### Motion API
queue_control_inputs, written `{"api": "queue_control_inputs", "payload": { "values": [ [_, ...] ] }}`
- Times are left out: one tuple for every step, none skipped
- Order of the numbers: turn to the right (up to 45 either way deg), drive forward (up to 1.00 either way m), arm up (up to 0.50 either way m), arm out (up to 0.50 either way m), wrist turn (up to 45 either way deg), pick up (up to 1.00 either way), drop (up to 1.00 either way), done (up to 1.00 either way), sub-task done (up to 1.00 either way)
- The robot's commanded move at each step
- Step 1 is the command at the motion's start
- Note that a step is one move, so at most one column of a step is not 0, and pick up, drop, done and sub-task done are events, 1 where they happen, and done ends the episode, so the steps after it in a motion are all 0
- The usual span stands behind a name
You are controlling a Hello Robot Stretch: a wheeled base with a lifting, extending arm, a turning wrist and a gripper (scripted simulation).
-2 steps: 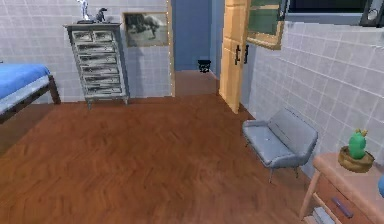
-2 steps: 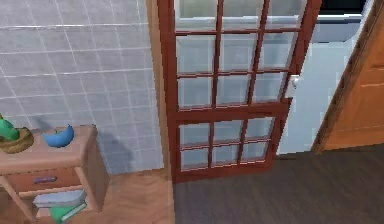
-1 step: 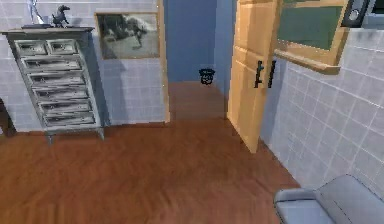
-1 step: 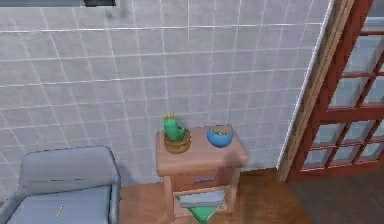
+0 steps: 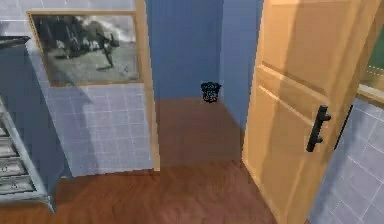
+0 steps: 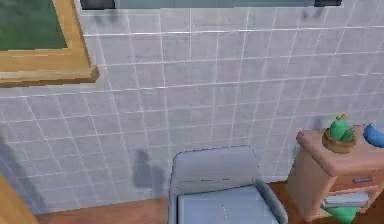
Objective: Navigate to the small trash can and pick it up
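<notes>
A small dark trash can [image 5: 210,92] stands on the wooden floor at the far end of a narrow blue-walled passage, near the middle of the forward view. It sits against the blue back wall [image 5: 185,45], beyond an orange door.
The orange door [image 5: 300,100] with a black handle [image 5: 318,128] stands ajar on the forward view's right. A tiled wall with a framed picture [image 5: 85,46] is left, a grey drawer unit [image 5: 15,150] at the left edge. The arm side view has a tiled wall [image 6: 200,90], a grey seat [image 6: 220,190] and a wooden side table [image 6: 340,175].
</notes>
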Motion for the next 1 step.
{"api": "queue_control_inputs", "payload": {
  "values": [
    [0.0, 1.0, 0.0, 0.0, 0.0, 0.0, 0.0, 0.0, 0.0]
  ]
}}
